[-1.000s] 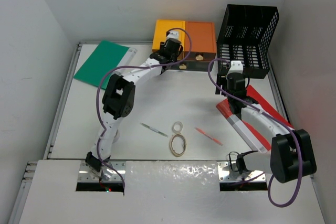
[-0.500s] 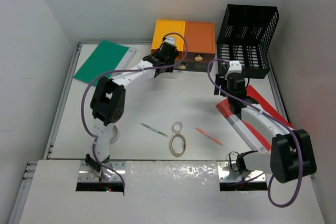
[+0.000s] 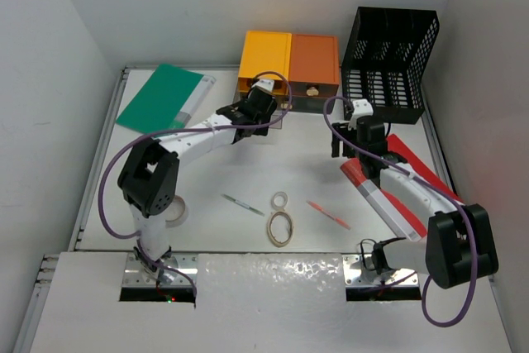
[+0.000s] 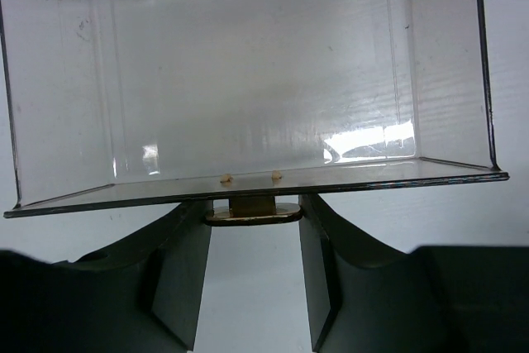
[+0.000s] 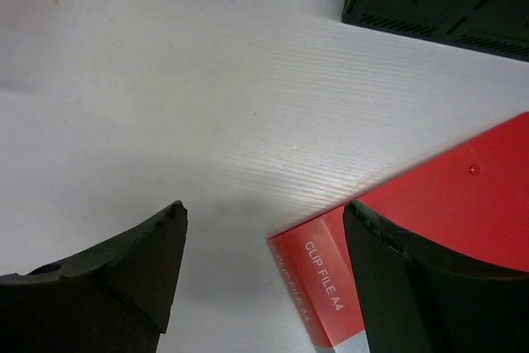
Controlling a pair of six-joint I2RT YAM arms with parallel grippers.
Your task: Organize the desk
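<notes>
The white desk (image 3: 248,163) holds a yellow and orange drawer box (image 3: 291,59) at the back. My left gripper (image 3: 266,112) is shut on the brass handle (image 4: 252,215) of a clear plastic drawer (image 4: 248,80), which is pulled out of the box's front. The drawer looks empty. My right gripper (image 3: 343,145) is open and empty, low over the desk, with the corner of a red clip file (image 5: 430,229) under its right finger. The file lies at the right of the desk (image 3: 409,183).
A black mesh basket (image 3: 388,51) stands at the back right. A green folder (image 3: 161,97) lies at the back left. A pen (image 3: 242,203), two tape rings (image 3: 281,217) and an orange pen (image 3: 328,214) lie near the front. A white roll (image 3: 176,211) sits by the left arm.
My left gripper has drawn back from the drawer box toward the near left, sliding the clear drawer out. The left elbow swung left. The right gripper shifted slightly left.
</notes>
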